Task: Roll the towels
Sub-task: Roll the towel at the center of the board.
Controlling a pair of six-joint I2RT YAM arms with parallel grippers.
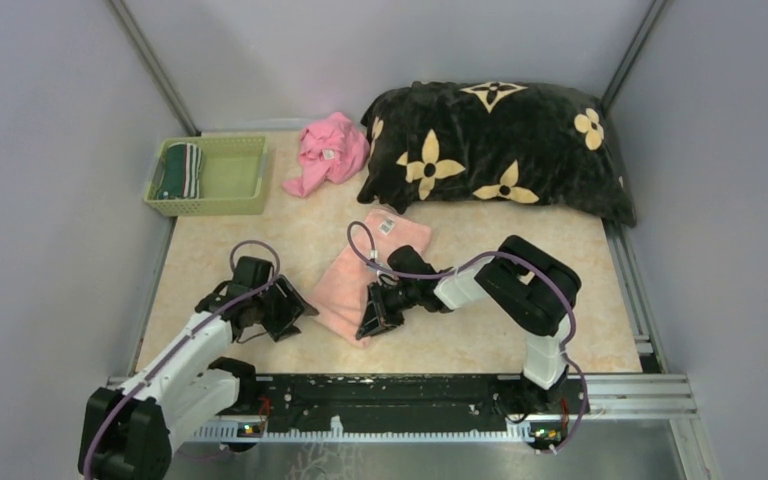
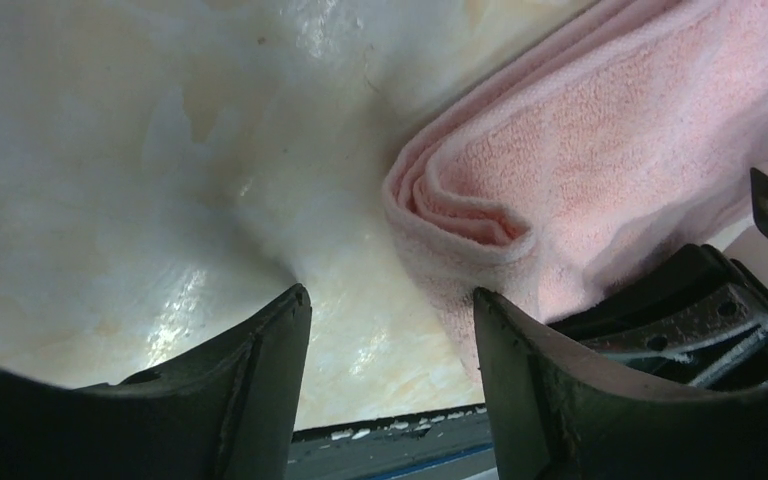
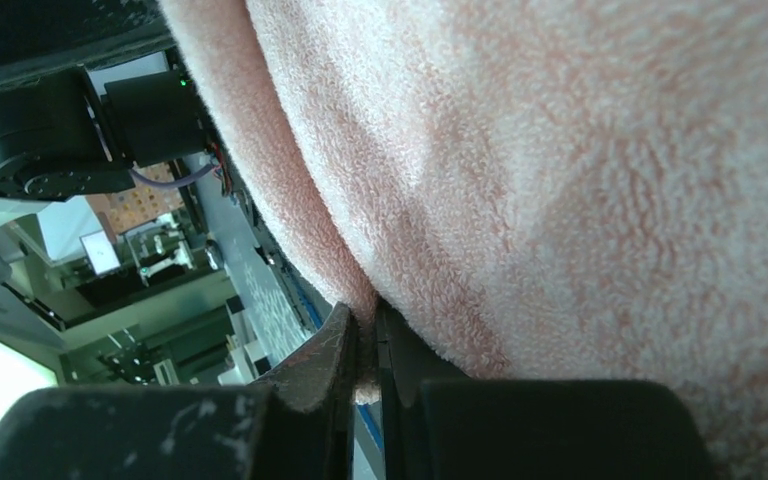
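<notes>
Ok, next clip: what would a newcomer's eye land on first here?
The big black pillow with tan flowers at the far right dominates. In the middle lies the pale salmon-pink towel, its near edge pinched by the right claw, with the left claw open beside it. At far left, a green basket holds a green striped towel.

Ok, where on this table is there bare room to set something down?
Bare table between the green basket and the left arm; another patch below the black pillow, right of the right arm. Crowded at centre: both arms meet at the pale pink towel, right jaws pinching its edge.
</notes>
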